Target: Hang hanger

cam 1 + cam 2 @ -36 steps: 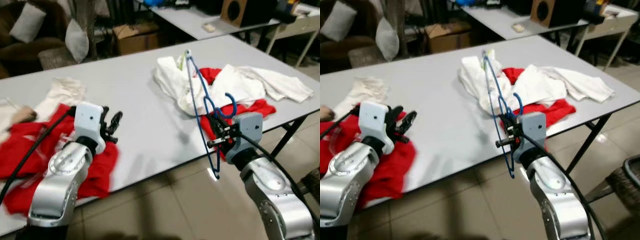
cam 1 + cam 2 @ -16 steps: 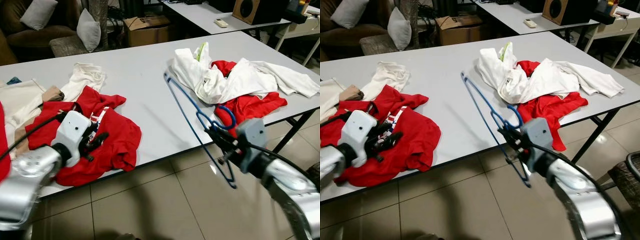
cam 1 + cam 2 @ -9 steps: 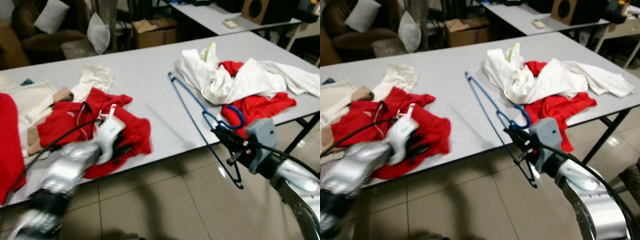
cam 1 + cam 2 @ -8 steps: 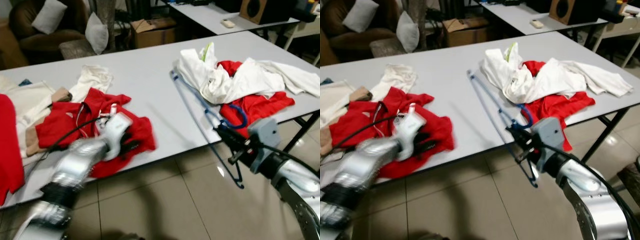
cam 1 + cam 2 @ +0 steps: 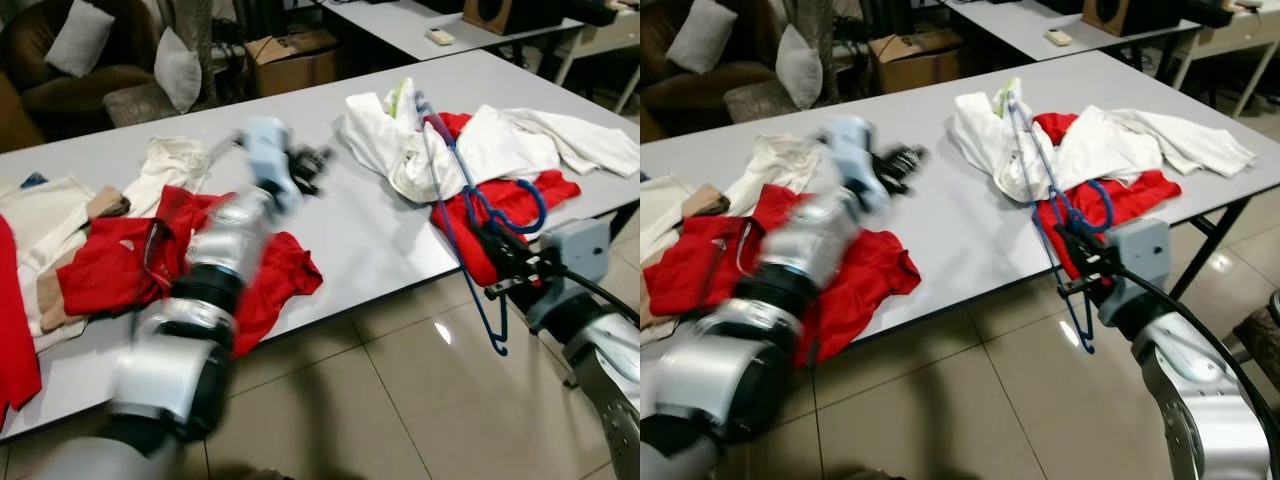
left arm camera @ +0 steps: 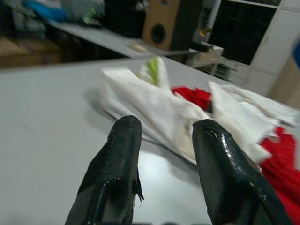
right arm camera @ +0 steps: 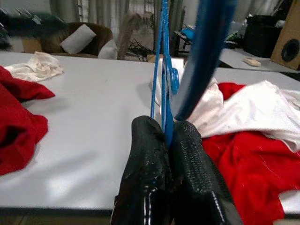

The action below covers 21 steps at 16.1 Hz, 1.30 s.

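The right gripper has its jaws clenched on the thin blue hanger, just off the near edge of the grey tabletop; the hanger stands roughly upright, its top reaching over the white clothes and its lower end hanging below the tabletop's edge above the tiled floor; in the right wrist view its hook is cut off by the frame. The left gripper is stretched out above the middle of the tabletop, its arm blurred; the left wrist view shows its jaws parted with nothing between the fingers. Red clothes lie partly hidden behind the left arm; more red cloth lies under the white pile. No writing can be read.
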{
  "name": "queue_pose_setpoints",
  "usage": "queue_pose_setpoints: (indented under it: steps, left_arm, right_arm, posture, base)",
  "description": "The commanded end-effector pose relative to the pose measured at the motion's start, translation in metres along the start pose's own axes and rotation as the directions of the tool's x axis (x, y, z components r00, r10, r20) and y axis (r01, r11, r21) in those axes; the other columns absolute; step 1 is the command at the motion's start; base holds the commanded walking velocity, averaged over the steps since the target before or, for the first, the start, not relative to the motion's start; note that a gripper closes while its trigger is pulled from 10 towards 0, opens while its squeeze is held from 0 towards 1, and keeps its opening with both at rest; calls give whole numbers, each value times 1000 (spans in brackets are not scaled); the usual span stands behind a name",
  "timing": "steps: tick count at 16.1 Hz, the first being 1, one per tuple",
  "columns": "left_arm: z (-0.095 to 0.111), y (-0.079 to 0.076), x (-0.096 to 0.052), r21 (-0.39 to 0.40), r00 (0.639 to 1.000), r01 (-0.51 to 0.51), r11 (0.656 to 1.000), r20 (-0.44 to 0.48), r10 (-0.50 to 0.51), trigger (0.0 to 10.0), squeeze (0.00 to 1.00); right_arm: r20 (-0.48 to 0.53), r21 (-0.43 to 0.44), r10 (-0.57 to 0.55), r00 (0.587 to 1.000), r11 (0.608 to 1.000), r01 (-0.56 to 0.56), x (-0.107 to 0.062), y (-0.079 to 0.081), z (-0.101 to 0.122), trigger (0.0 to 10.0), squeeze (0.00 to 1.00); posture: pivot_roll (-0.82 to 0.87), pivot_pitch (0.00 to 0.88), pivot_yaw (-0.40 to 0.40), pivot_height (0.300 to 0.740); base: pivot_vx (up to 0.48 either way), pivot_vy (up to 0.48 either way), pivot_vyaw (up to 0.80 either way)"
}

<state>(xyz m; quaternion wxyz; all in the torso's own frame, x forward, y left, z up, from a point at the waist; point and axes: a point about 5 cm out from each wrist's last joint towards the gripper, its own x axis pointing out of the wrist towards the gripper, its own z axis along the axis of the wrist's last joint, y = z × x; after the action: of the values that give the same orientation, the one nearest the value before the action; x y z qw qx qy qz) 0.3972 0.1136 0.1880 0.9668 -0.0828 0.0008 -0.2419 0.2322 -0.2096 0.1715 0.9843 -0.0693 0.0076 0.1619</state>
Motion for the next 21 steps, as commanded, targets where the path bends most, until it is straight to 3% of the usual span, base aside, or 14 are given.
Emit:
queue_pose_setpoints:
  steps: [1, 2, 4, 5, 6, 7, 8, 9, 12, 13, 15, 17, 18, 21]
  left_arm:
    - [-4, 3, -4, 86, 998, 56, 995, -44, -53, 10000, 0]
    - [-13, 7, -17, 183, 977, 194, 964, -130, -172, 10000, 0]
    - [-21, 10, -36, 217, 936, 318, 923, -228, -269, 10000, 0]
    - [-30, 13, -57, 240, 892, 402, 884, -321, -319, 10000, 0]
    - [-34, 14, -65, 243, 872, 434, 868, -357, -336, 10000, 0]
    - [-46, 17, -96, 243, 798, 523, 817, -476, -370, 10000, 0]
    - [-55, 22, -113, 267, 750, 561, 784, -565, -344, 10000, 0]
    - [-59, 23, -121, 290, 736, 569, 770, -597, -319, 10000, 0]
    - [-46, 19, -135, 290, 831, 442, 849, -488, -266, 10000, 0]
    - [-43, 18, -147, 276, 824, 434, 857, -506, -255, 10000, 0]
    - [-65, 24, -172, 285, 724, 487, 825, -660, -199, 10000, 0]
    - [-91, 26, -160, 343, 694, 469, 814, -713, -99, 10000, 0]
    - [-97, 22, -149, 352, 711, 441, 826, -698, -82, 10000, 0]
    - [-99, 17, -120, 427, 746, 437, 791, -663, -54, 10000, 0]
  right_arm:
    - [25, -5, 23, 999, 1000, -23, -2, 3, 5, 10000, 0]
    - [0, -12, 60, 998, 998, -60, -2, 5, 0, 10000, 0]
    - [-21, -17, 123, 992, 992, -124, -1, 9, 0, 10000, 0]
    - [-39, -24, 190, 981, 981, -191, -1, 13, -2, 10000, 0]
    - [-48, -25, 210, 977, 977, -211, -2, 15, -4, 10000, 0]
    - [-82, -31, 242, 967, 969, -245, -4, 18, -10, 10000, 0]
    - [-91, -34, 273, 958, 960, -277, -6, 21, -10, 10000, 0]
    - [-88, -28, 290, 953, 956, -293, -8, 23, -9, 10000, 0]
    - [-98, -26, 292, 951, 955, -296, -10, 22, -9, 10000, 0]
    - [-105, -30, 311, 945, 948, -315, -13, 23, -8, 10000, 0]
    - [-119, -26, 288, 950, 956, -293, -16, 20, -13, 10000, 0]
    - [-85, -24, 269, 959, 962, -272, -9, 20, -9, 10000, 0]
    - [-70, -25, 253, 965, 967, -255, -6, 18, -7, 10000, 0]
    - [-60, -28, 229, 972, 973, -231, -1, 14, -3, 10000, 0]
  posture:
    - [-156, 0, 112, 740]
    - [-134, 0, 84, 740]
    - [-126, 0, 77, 740]
    - [-103, 0, 61, 740]
    - [-103, 0, 61, 740]
    - [-93, 0, 59, 740]
    - [-89, 0, 56, 740]
    - [-89, 0, 56, 740]
    - [-99, 0, 45, 740]
    - [-101, 0, 49, 740]
    - [-93, 0, 52, 740]
    - [-96, 0, 59, 740]
    - [-92, 0, 56, 740]
    - [-103, 0, 47, 740]
  base:
    - [0, 0, 0]
    - [0, 0, 0]
    - [0, 0, 0]
    - [0, 0, 0]
    - [0, 0, 0]
    - [0, 0, 0]
    - [0, 0, 0]
    - [0, 0, 0]
    - [0, 0, 0]
    - [0, 0, 0]
    - [0, 0, 0]
    - [0, 0, 0]
    - [0, 0, 0]
    - [0, 0, 0]
